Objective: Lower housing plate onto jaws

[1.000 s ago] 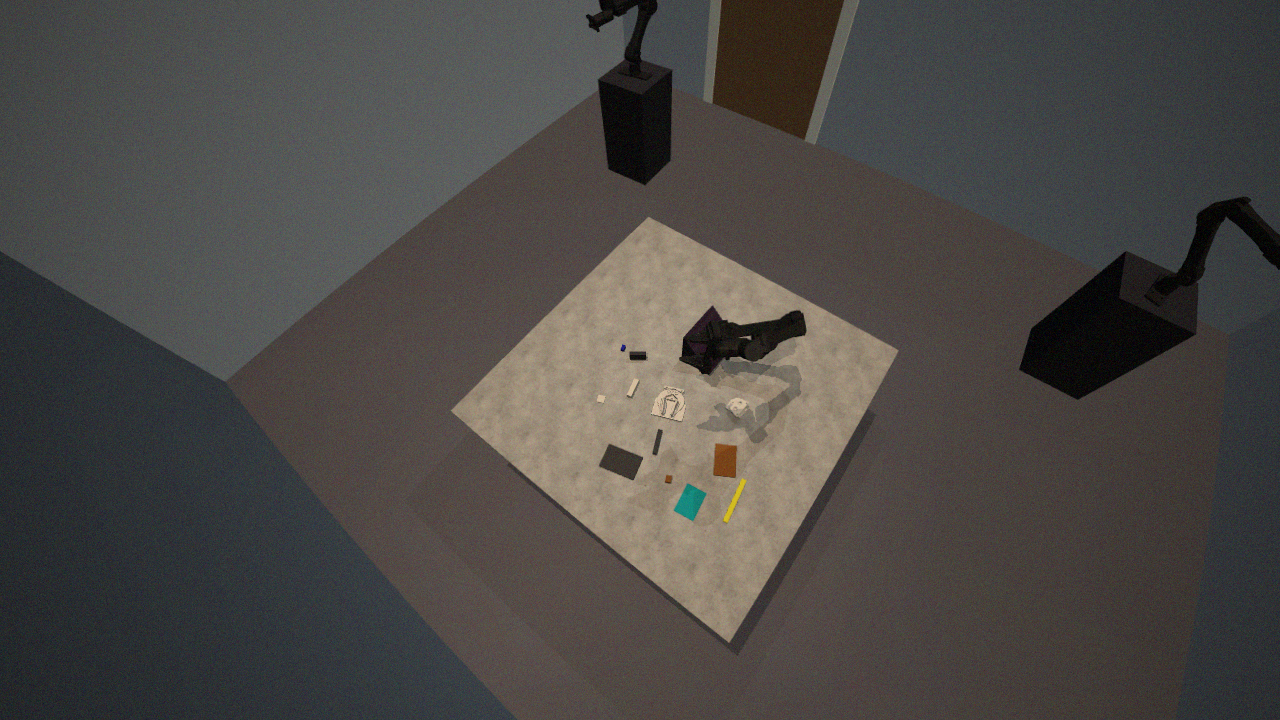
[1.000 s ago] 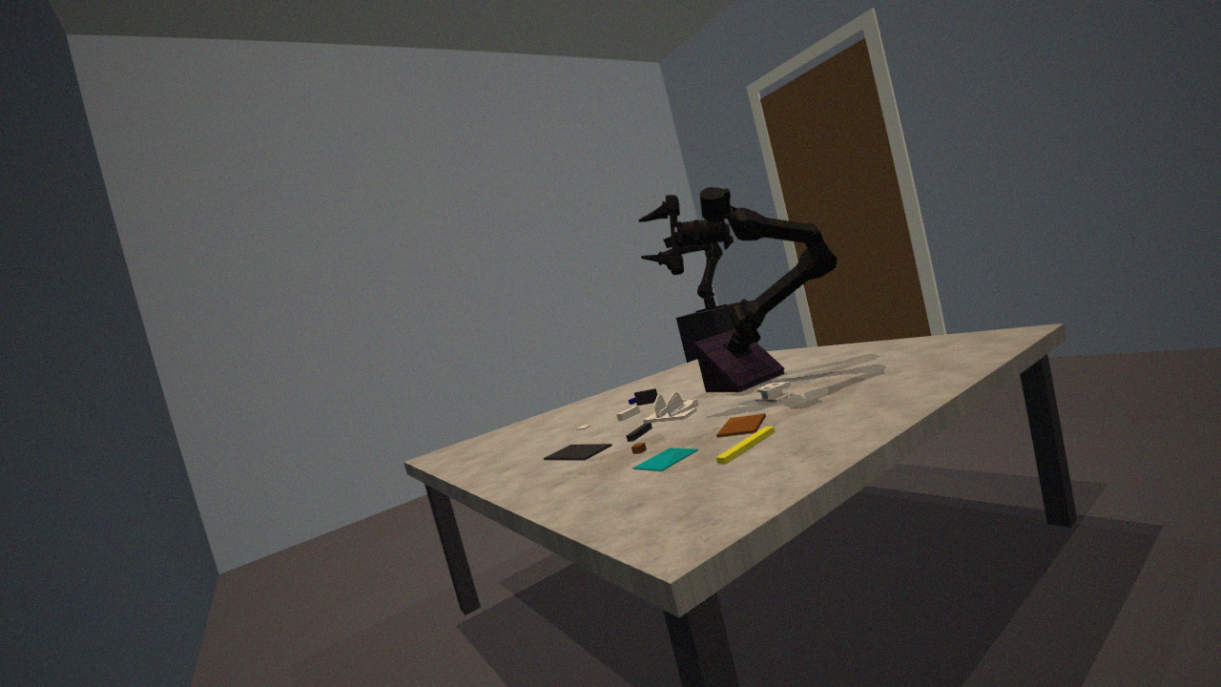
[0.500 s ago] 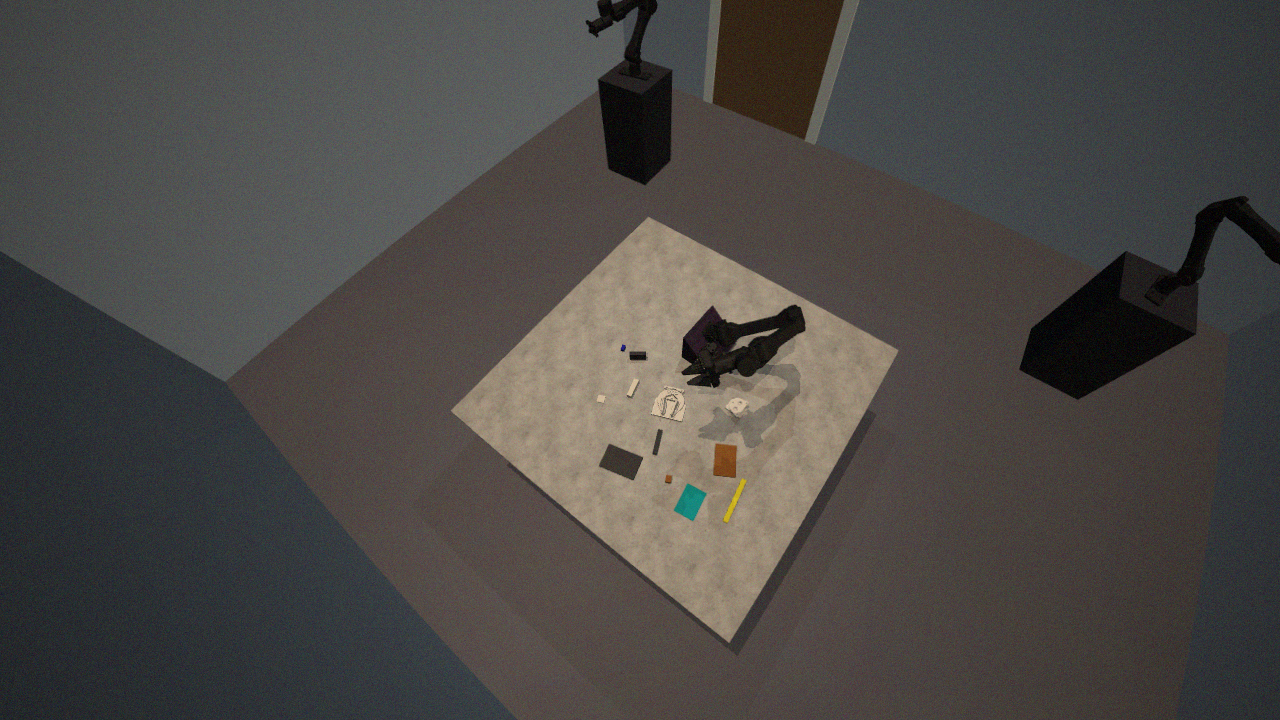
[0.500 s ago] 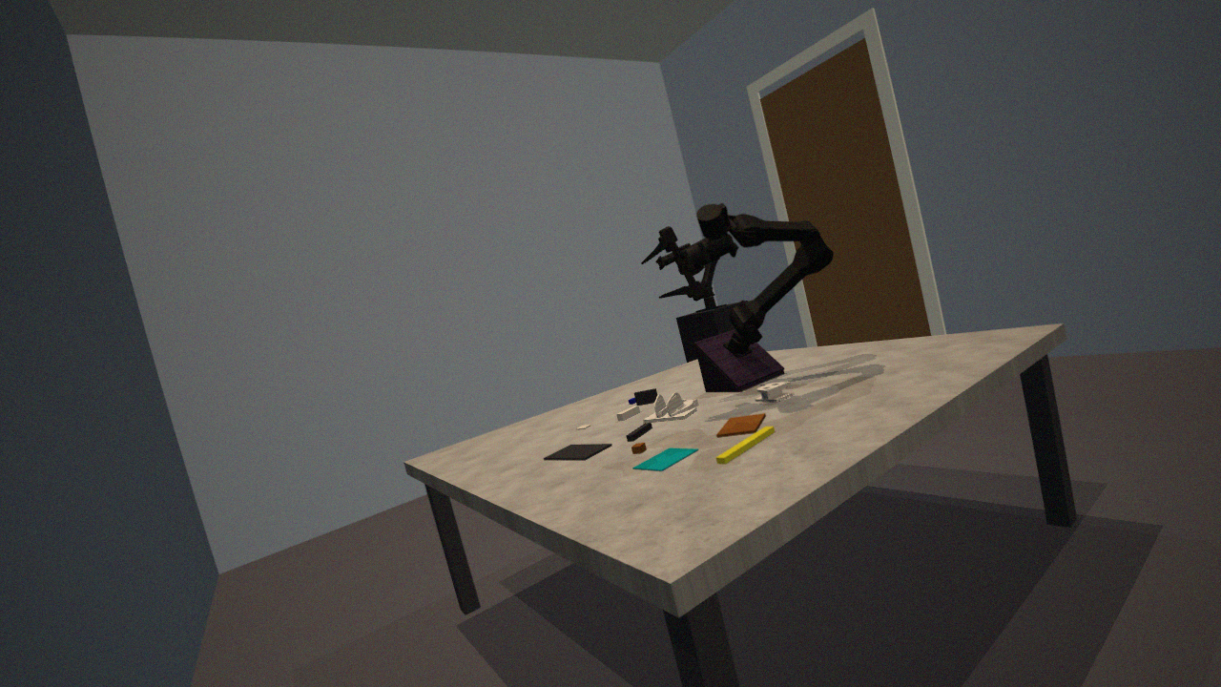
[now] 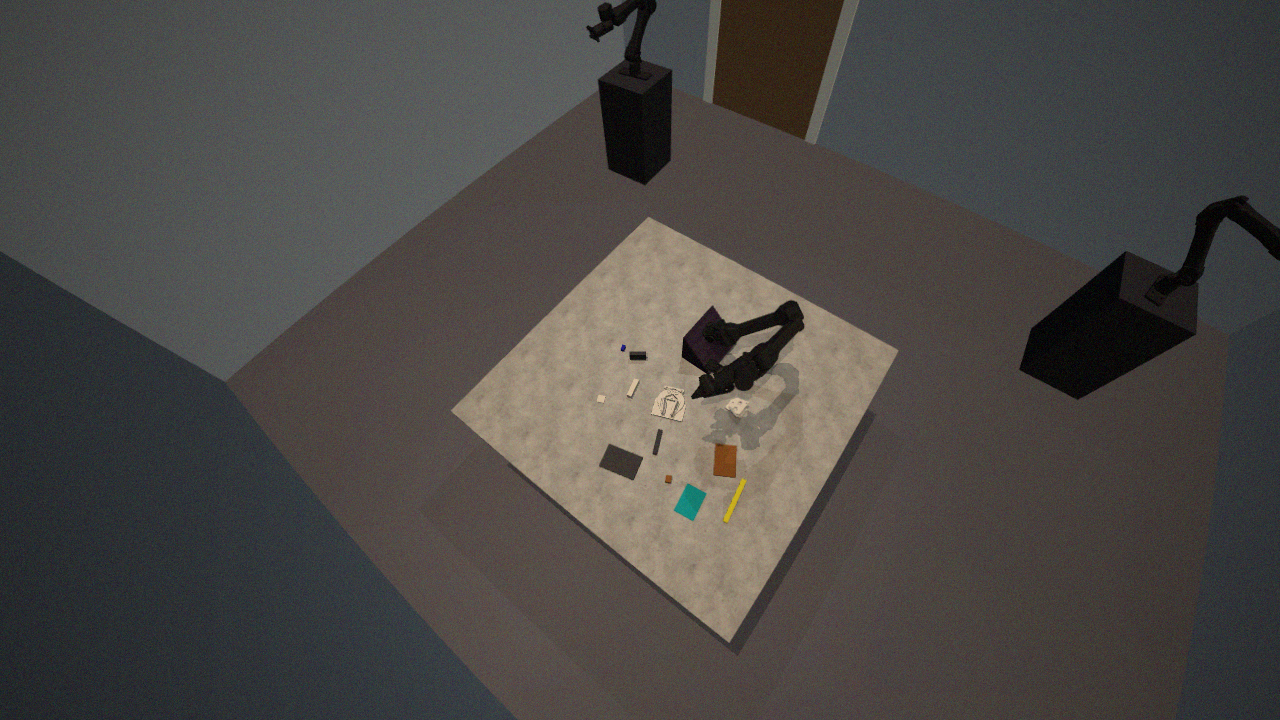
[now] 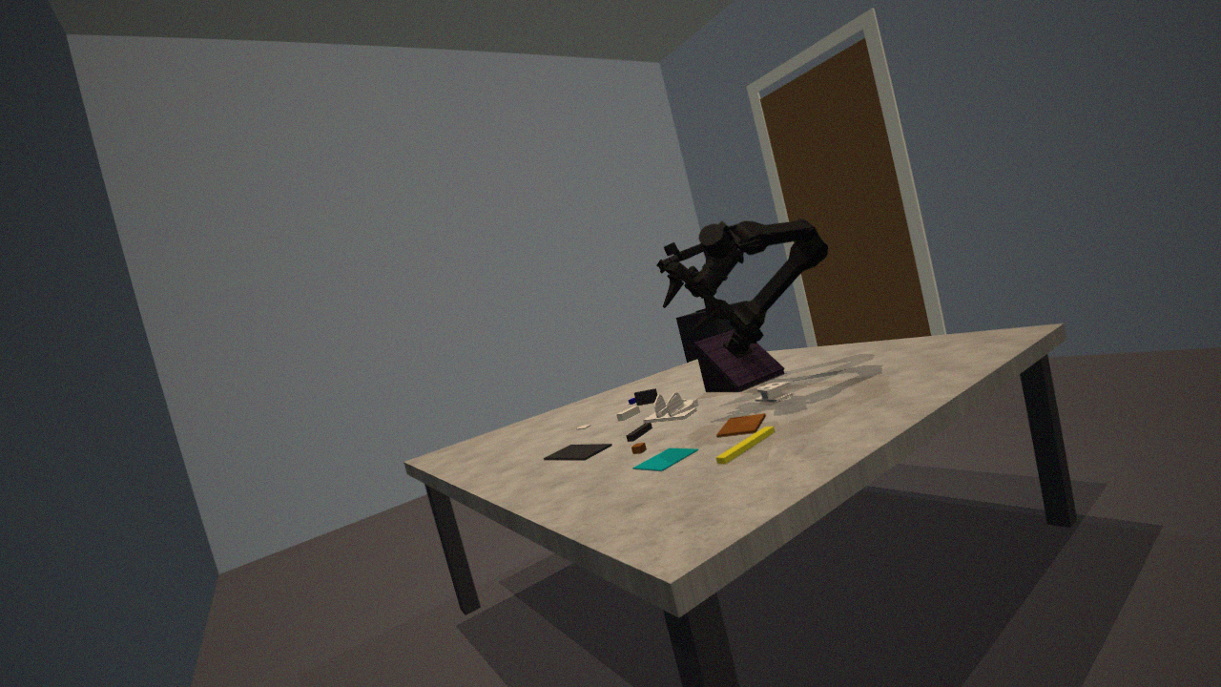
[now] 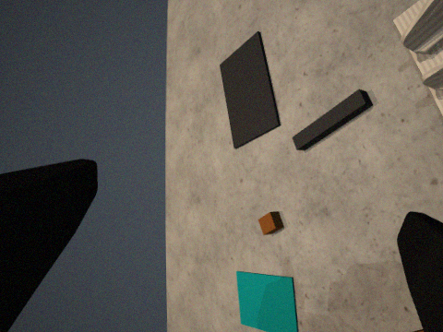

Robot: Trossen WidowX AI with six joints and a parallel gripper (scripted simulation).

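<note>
The pale base (image 5: 658, 413) (image 6: 680, 416) lies near the table's middle, a corner of it at the wrist view's upper right. Two jaws (image 6: 669, 405) (image 7: 425, 32) stand on it, with no plate over them. The small white piece that looks like the housing plate (image 5: 736, 405) (image 6: 773, 390) sits apart, to the base's right; its raised part is too small to read clearly. My gripper (image 6: 683, 317) (image 7: 249, 202) is open and empty, high above the table, fingers wide apart. In the top view its dark hand is between the base and the white piece, and one finger is hard to make out.
A dark slab (image 5: 620, 461) (image 7: 249, 90), dark bar (image 5: 657, 441) (image 7: 332, 120), orange cube (image 5: 668, 479) (image 7: 270, 223), teal plate (image 5: 690, 502) (image 7: 268, 301), orange plate (image 5: 725, 461) and yellow bar (image 5: 734, 500) lie nearer the front. A white block (image 5: 632, 387) and black block (image 5: 637, 355) lie left of the base.
</note>
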